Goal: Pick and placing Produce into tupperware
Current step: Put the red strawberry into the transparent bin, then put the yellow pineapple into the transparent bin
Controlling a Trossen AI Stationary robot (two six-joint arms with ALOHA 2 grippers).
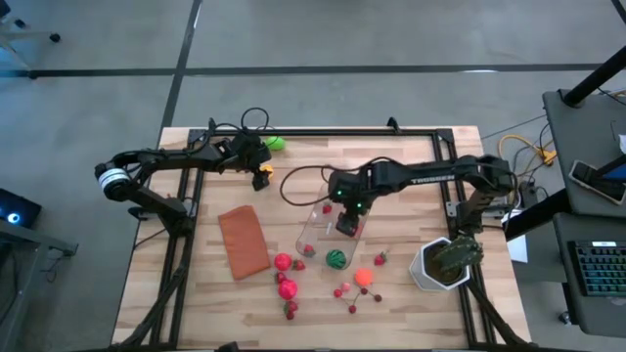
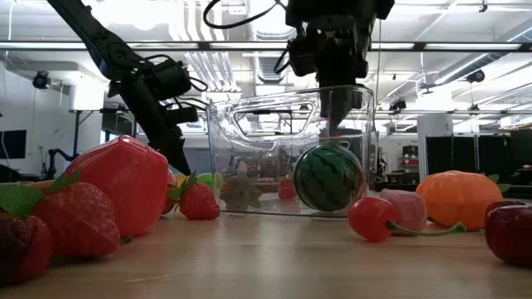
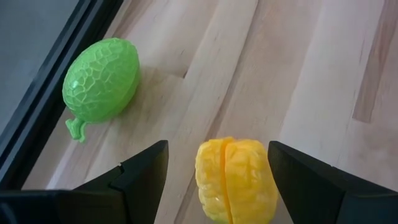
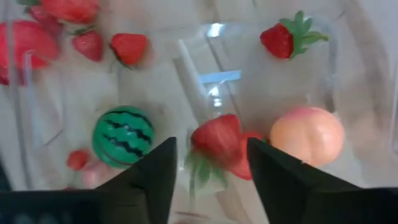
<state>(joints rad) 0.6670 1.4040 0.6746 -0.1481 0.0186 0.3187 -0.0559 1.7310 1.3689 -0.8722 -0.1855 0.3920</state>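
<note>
The clear tupperware (image 1: pixel 315 238) sits mid-table and holds a peach (image 4: pixel 308 137), strawberries and a watermelon ball. My right gripper (image 1: pixel 347 225) is open, pointing down into its top (image 2: pixel 337 108). A strawberry (image 4: pixel 217 143) shows between its fingertips (image 4: pixel 211 180); whether they touch it, I cannot tell. My left gripper (image 1: pixel 262 176) is open near the table's far edge. Its fingers stand on either side of a yellow ridged fruit (image 3: pixel 236 180) lying on the wood. A green bumpy fruit (image 3: pixel 99 81) lies just beyond. The watermelon ball (image 1: pixel 336 259) rests inside the tupperware's near wall.
More produce lies on the near half of the table: red fruits (image 1: pixel 286 286), an orange one (image 1: pixel 364 278), and cherries (image 2: pixel 374 218). A flat brown-orange rectangle (image 1: pixel 243 241) lies left of the tupperware. A potted plant (image 1: pixel 442 264) stands to the right. A black frame rail (image 3: pixel 56 93) borders the far edge.
</note>
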